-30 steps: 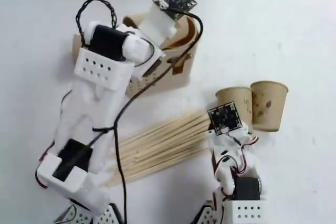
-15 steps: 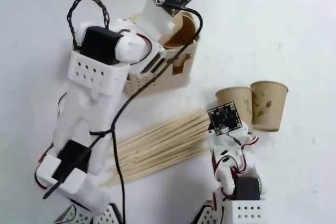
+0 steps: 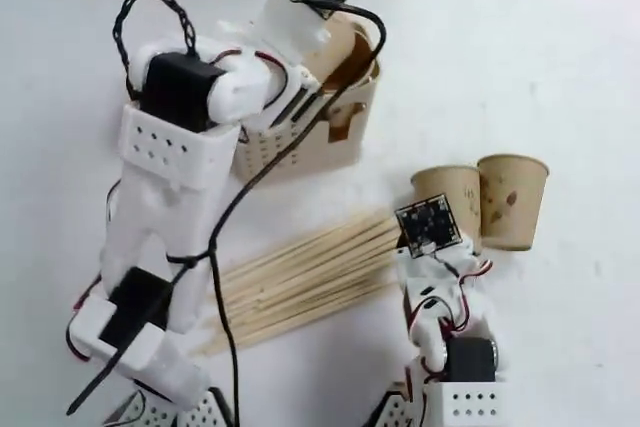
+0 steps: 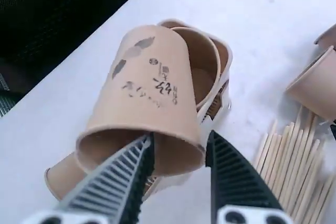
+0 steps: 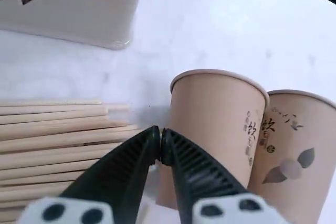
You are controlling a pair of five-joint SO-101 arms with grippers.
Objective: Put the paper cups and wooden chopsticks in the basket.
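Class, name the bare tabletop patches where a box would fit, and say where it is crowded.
Bare: the table right of the basket and behind the two standing paper cups; also the strip left of the left arm. Crowded: the middle, where chopsticks, cups and right arm sit close.

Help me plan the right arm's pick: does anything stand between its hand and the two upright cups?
Nothing visible does. The right hand, shut, sits close beside the nearer cup; the chopsticks lie on its other side, not between.
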